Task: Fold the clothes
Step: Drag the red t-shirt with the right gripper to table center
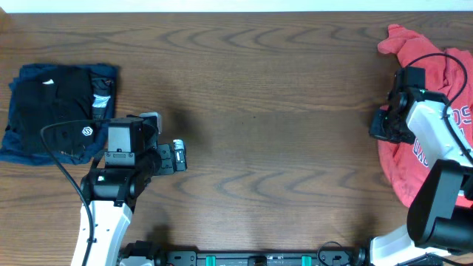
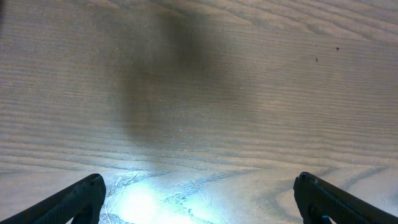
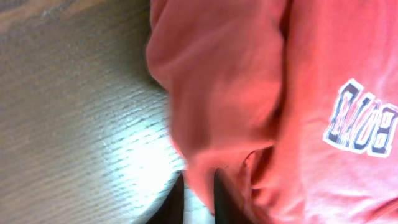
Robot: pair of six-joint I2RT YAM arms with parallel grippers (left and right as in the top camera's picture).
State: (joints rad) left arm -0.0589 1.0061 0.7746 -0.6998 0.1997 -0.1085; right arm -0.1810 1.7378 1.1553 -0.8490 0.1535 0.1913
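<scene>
Coral-red T-shirt [image 1: 403, 166] lies crumpled and unfolded at the far right edge of the table [image 1: 281, 111], running from the back corner down toward the front, partly under the right arm. The wood-grain table takes up the rest of the overhead view, and its middle separates the 2 arms widely. At the left end sits a folded navy-blue garment [image 1: 16, 144], with a folded black garment [image 1: 52, 107] stacked on top of it; a small white logo [image 1: 86, 131] shows near the black one's front corner. The right gripper [image 1: 380, 125] sits at the shirt's left margin, and in the right wrist view its 2 dark fingers [image 3: 230, 202] are drawn close together with nothing pinched between them and the red cloth [image 3: 236, 74] below, bare table [image 3: 62, 112] to one side. The left gripper [image 1: 179, 157] is just right of the folded stack, above bare wood [image 2: 217, 93]; its 2 fingers [image 2: 74, 202] stand wide apart, grasping nothing. White-and-navy lettering [image 3: 360, 124] shows on the shirt near the right gripper.
</scene>
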